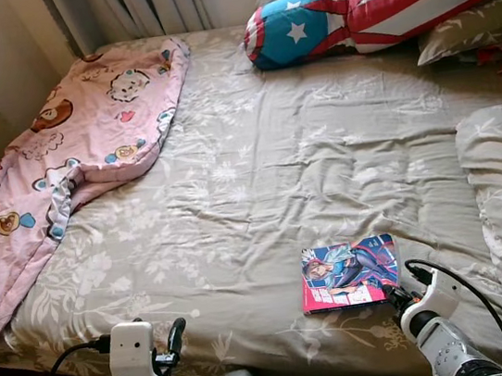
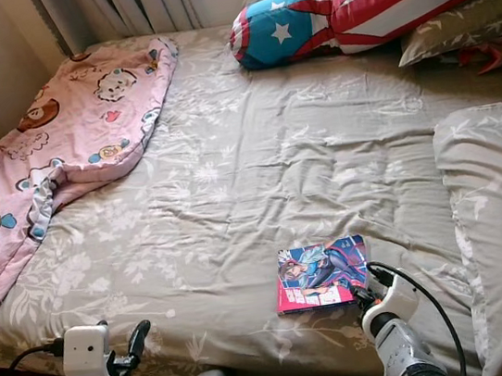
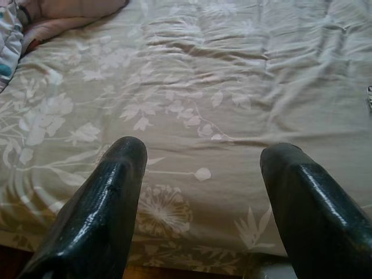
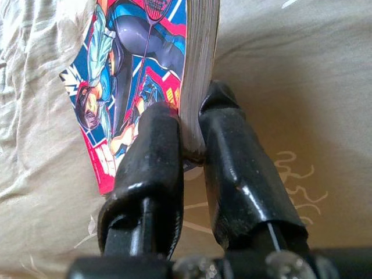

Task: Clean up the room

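Comic book [image 1: 351, 273] flat on bed [image 1: 259, 177], near corner pinched between right pincer [image 4: 192, 131] fingers; left pincer [image 3: 200, 174] spread.

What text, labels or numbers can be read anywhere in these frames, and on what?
Comic book, pinched at its corner by the right gripper: its cover carries lettering, too small and blurred to read.
Star pillow: white stars and stripes, no words.
Pink blanket: cartoon prints, no legible text.

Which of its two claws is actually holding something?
The right gripper, shut on the corner of the comic book lying on the bed. The left gripper hangs open over bare bedding.
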Available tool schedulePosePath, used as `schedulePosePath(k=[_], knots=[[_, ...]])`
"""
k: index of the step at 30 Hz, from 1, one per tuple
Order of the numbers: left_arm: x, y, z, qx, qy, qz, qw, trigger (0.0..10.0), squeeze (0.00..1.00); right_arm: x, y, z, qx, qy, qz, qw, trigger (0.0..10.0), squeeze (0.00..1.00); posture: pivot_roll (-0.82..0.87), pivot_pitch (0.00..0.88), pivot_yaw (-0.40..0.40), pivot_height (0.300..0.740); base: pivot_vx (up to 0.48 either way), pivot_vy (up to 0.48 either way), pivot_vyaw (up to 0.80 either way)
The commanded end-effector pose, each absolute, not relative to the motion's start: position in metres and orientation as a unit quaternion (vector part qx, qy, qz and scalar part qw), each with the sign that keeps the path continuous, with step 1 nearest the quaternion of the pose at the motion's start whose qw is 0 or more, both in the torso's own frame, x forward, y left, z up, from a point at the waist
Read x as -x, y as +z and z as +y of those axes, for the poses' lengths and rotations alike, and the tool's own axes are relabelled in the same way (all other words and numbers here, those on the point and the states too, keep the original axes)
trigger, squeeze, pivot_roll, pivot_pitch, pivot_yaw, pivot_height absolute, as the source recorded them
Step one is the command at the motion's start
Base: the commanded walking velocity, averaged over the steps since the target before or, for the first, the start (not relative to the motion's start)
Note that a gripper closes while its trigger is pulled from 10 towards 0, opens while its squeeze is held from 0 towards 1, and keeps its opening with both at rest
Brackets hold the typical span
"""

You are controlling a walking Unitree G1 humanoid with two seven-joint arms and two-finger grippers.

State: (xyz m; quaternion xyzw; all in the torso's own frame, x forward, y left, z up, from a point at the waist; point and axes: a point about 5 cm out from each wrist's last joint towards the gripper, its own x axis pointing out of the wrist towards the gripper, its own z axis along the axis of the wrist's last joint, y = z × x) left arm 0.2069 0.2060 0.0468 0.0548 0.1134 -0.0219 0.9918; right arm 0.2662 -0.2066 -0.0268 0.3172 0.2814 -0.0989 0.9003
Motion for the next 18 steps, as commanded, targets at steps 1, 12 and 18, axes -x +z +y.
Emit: schedulePosePath(k=[1, 12, 18], knots=[[-0.204, 0.046, 0.208, -0.061, -0.024, 0.125, 0.99, 10.0, 0.0, -0.252, -0.037, -0.212, -0.305, -0.121, 0.312, 0.892, 10.0, 0.29, 0.16, 0.184, 0.083, 0.657, 0.0, 0.0, 0.0], [-0.205, 0.046, 0.207, -0.058, -0.024, 0.126, 0.99, 10.0, 0.0, -0.251, -0.037, -0.222, -0.284, -0.147, 0.316, 0.893, 10.0, 0.0, 0.16, 0.178, 0.085, 0.657, 0.0, 0.0, 0.0], [-0.207, 0.045, 0.206, -0.056, -0.024, 0.126, 0.99, 10.0, 0.0, -0.248, -0.037, -0.231, -0.28, -0.171, 0.313, 0.891, 10.0, 0.0, 0.16, 0.176, 0.086, 0.657, 0.0, 0.0, 0.0]])
